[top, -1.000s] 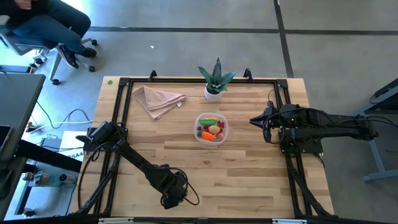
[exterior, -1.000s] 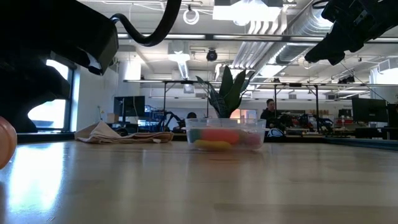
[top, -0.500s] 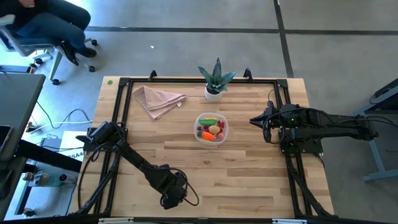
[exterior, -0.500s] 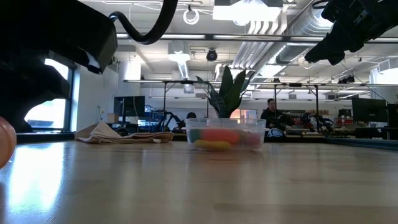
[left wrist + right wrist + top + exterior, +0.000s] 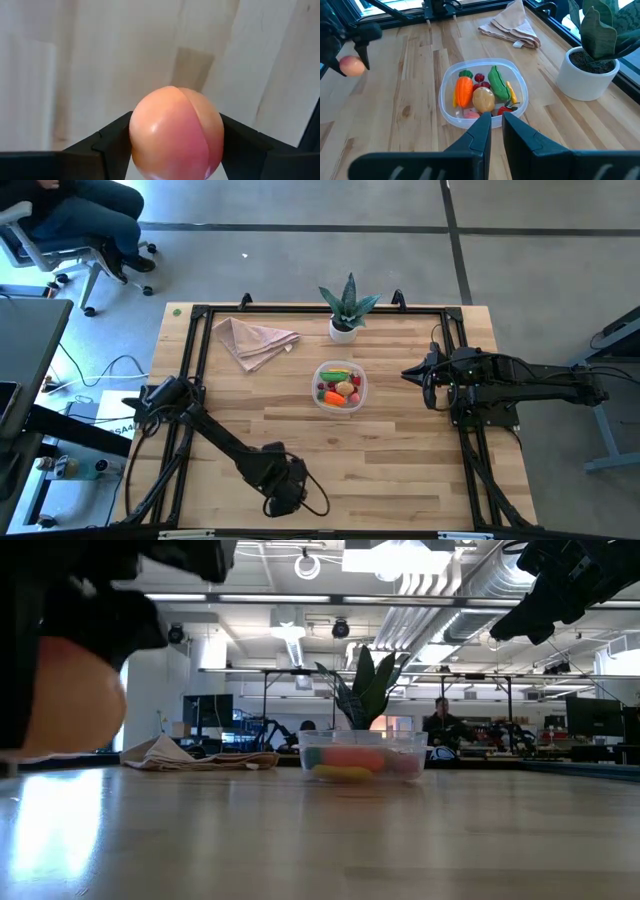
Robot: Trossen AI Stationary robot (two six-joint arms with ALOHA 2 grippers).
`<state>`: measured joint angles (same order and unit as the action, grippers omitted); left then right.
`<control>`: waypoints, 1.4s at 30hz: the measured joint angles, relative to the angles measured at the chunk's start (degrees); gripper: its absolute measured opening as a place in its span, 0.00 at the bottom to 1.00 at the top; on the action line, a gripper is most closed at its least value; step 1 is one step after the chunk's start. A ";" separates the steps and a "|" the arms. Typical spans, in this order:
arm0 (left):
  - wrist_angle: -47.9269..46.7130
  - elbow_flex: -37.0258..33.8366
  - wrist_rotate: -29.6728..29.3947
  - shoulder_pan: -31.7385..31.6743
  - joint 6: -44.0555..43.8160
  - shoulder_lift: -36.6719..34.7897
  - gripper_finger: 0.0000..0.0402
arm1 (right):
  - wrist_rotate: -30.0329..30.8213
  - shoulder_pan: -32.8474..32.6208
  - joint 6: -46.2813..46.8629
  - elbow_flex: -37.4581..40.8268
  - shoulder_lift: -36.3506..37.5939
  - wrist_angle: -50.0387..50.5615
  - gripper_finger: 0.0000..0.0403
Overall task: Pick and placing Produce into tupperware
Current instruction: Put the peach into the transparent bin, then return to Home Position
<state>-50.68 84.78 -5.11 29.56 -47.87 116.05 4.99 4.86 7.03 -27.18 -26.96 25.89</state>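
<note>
I have the left gripper (image 5: 175,150) near the table's (image 5: 400,470) near edge, its jaws clamped on the peach (image 5: 176,132). The tupperware (image 5: 340,386) sits mid-table holding the other produce (image 5: 480,92). My right gripper (image 5: 492,125) hangs at the right side, jaws nearly together, empty.

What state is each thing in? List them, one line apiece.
peach: clamped between the left gripper's fingers, off the table
left gripper: shut on the peach, near front edge
right gripper: shut, empty, raised beside the tupperware
tupperware: lidless, holding produce
cloth: crumpled
potted plant: upright
</note>
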 joint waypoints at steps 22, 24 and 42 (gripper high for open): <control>-7.26 18.73 -9.33 -31.70 34.63 -0.33 0.63 | -0.01 0.00 0.00 0.00 0.00 -0.01 0.09; -5.37 18.70 -5.88 -35.27 36.82 -0.33 0.61 | -0.02 0.00 0.00 0.00 -0.02 0.00 0.09; -2.73 18.62 2.64 -44.17 44.42 6.85 0.62 | 0.00 0.00 0.00 0.00 -0.02 0.01 0.09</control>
<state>-53.41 103.39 -2.47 -14.61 -3.45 122.90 4.99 4.86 7.03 -27.18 -26.98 25.90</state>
